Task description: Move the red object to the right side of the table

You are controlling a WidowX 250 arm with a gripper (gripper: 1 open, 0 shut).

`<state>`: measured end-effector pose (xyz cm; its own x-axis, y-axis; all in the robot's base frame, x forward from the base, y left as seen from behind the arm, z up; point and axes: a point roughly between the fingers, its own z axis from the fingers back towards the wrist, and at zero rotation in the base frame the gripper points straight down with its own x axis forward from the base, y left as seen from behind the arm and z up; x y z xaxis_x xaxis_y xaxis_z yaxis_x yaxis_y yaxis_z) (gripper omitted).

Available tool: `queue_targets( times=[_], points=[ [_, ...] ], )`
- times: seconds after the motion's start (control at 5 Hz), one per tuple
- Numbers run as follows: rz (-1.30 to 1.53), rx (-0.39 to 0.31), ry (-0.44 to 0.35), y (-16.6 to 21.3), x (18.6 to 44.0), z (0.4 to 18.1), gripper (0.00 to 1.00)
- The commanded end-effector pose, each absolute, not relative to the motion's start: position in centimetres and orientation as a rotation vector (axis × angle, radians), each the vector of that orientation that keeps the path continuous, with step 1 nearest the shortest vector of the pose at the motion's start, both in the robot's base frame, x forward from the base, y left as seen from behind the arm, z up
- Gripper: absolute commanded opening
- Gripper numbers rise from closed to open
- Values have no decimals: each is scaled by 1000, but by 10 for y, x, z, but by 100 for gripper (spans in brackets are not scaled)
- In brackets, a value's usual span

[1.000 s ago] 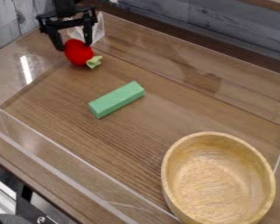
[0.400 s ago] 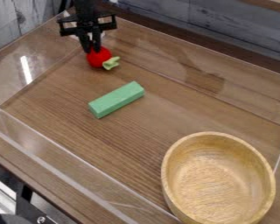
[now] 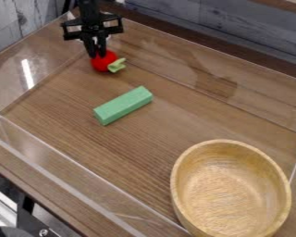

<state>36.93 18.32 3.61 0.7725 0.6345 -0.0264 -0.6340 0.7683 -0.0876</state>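
Observation:
The red object (image 3: 104,62), a small rounded toy fruit with a pale green leafy end pointing right, sits at the far left of the table (image 3: 200,102). My gripper (image 3: 97,51) comes down on it from above. Its dark fingers have closed together on the top of the fruit. The fruit's underside looks level with the wood, and I cannot tell whether it is lifted.
A green rectangular block (image 3: 122,105) lies diagonally near the table's middle-left. A round wooden bowl (image 3: 231,190) fills the front right corner. Low clear acrylic walls (image 3: 27,65) edge the tabletop.
The gripper went from wide open around the fruit to shut on it. Gripper and fruit both shifted a little to the right. Since half a second ago almost nothing has moved.

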Motion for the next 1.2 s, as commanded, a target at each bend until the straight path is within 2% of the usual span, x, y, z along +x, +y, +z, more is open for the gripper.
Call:
queue_targets(
  times=[0.0, 0.4, 1.0],
  points=[
    [689, -81, -34, 185, 370, 32, 0],
    [699, -68, -44, 190, 369, 16, 0],
    [706, -46, -55, 195, 365, 4, 0]
  ],
)
